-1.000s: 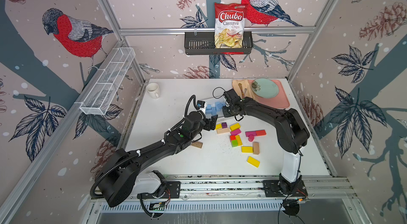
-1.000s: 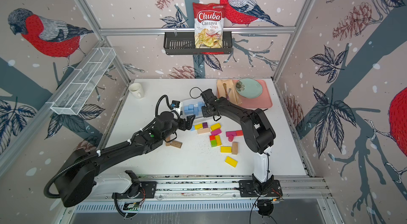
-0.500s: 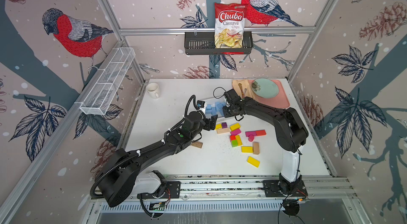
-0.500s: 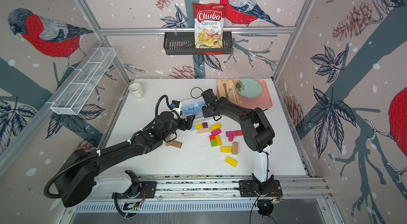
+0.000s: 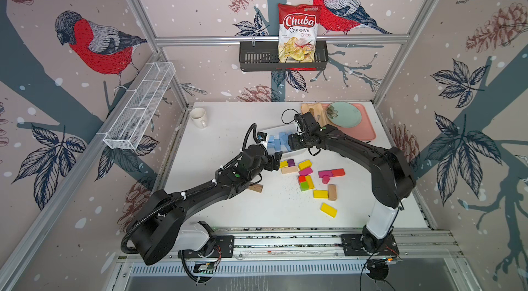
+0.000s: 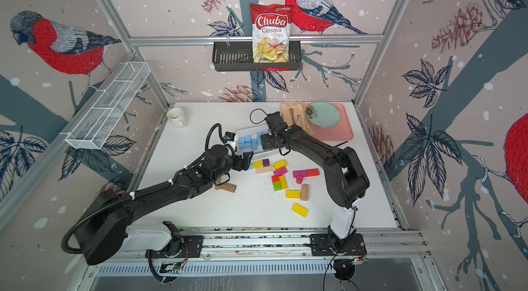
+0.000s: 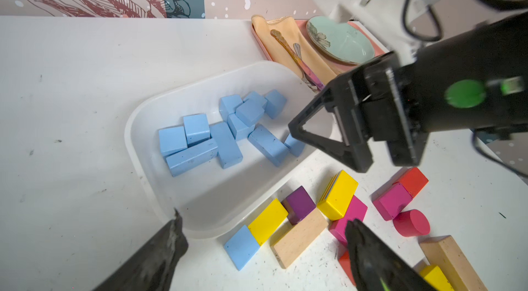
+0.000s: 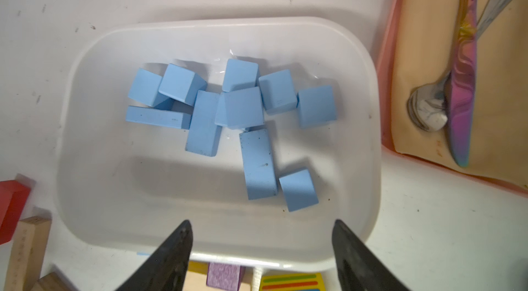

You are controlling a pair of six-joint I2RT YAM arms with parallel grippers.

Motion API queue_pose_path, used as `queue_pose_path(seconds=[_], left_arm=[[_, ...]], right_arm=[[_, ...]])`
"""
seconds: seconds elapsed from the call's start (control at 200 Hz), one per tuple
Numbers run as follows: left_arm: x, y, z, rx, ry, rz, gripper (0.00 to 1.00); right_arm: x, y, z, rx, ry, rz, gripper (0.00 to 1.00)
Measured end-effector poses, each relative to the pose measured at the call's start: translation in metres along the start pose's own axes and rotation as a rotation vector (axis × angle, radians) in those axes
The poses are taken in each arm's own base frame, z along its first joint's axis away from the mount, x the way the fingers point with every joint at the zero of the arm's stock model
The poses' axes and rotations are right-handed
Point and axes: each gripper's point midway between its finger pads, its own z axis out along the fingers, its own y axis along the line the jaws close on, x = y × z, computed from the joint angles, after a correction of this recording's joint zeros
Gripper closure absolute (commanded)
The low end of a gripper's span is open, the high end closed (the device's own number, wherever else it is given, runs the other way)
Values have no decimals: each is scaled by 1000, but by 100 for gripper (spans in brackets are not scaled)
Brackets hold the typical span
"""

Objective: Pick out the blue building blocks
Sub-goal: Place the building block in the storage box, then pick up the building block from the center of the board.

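Nearest me on the table [image 5: 228,212] lies a yellow block [image 5: 328,209], then a loose scatter of yellow, red, green, pink, purple and wooden blocks [image 5: 307,182]. My left gripper [image 7: 264,217] hangs at the scatter's left edge, fingers spread wide and holding nothing. In its wrist view one blue block [image 7: 242,247] lies flat on the table, touching a yellow piece and just outside the tub [image 8: 217,22]. The white tub comes next and holds the other blue blocks [image 8: 240,106], eleven that I can count. They are cubes and bars, mostly heaped together, with one bar and one cube lying apart. My right gripper [image 8: 262,222] hovers over the tub's right end, released, with its fingers well apart and empty. Beyond it a pink tray [image 5: 365,132] carries a cloth [image 7: 285,38], a spoon [image 8: 428,112], a knife [image 8: 461,103] and a green plate [image 5: 344,115]. A mug [image 5: 198,116] stands at the far left, and a chip bag [image 5: 298,35] sits in a basket [image 5: 257,59] on the back wall.
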Motion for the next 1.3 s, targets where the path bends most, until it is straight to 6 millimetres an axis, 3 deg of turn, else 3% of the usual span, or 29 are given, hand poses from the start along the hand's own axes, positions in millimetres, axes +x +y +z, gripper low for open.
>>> queue_pose_path(seconds=[0.23, 0.485, 0.851, 1.301], left_arm=[[34, 6, 6, -28, 132, -27, 10], [67, 4, 12, -69, 266, -43, 11], [102, 17, 32, -170, 409, -70, 13], [122, 34, 43, -251, 475, -73, 17]], right_arm=[[0, -8, -33, -7, -65, 11, 0], [9, -20, -54, -8, -116, 30, 1], [21, -27, -60, -13, -128, 43, 1], [24, -30, -57, -21, -127, 50, 1]])
